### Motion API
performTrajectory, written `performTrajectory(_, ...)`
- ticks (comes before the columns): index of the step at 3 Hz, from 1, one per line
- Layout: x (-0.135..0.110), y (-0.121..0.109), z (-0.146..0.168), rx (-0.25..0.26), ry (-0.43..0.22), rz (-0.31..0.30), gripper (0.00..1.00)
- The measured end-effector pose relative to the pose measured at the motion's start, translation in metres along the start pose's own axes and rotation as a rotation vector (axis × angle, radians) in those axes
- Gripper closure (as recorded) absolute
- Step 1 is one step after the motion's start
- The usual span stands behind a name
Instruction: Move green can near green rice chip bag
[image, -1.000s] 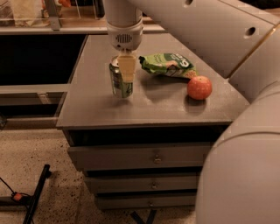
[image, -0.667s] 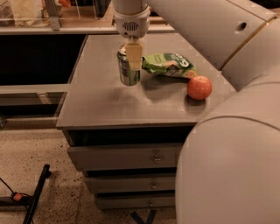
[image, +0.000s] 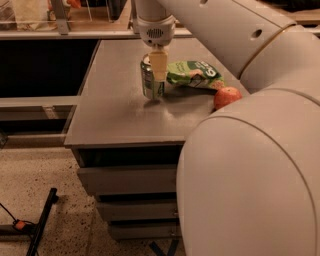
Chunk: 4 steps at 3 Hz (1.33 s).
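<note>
The green can (image: 149, 82) is upright at the grey cabinet top (image: 115, 117), just left of the green rice chip bag (image: 194, 73), with a small gap between them. My gripper (image: 153, 70) comes down from above and is opening around the can's upper part. One pale finger (image: 159, 65) shows across the can's front right side; the other is hidden behind the can. I cannot tell whether the can's base touches the top or hangs just above it. The bag lies flat.
A round orange fruit (image: 226, 96) lies right of the bag, near the cabinet's right edge. My large white arm (image: 250, 165) fills the lower right. Drawers (image: 125, 175) are below the top. A shelf (image: 60, 30) runs along the back.
My gripper has carried the green can to the right and a little back, from well left of the bag to right beside it.
</note>
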<state>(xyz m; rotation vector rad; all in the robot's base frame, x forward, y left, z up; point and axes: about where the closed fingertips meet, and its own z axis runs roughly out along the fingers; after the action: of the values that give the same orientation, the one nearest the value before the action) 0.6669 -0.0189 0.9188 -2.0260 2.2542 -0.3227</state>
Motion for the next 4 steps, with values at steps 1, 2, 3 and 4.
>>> performTrajectory(1, 0.005, -0.003, 0.016, -0.026, 0.013, 0.004, 0.32)
performTrajectory(2, 0.007, -0.003, 0.025, -0.043, 0.029, 0.0, 0.09)
performTrajectory(3, 0.001, -0.012, 0.027, -0.012, 0.005, 0.0, 0.0)
performTrajectory(4, -0.002, -0.016, 0.027, 0.006, -0.013, -0.003, 0.0)
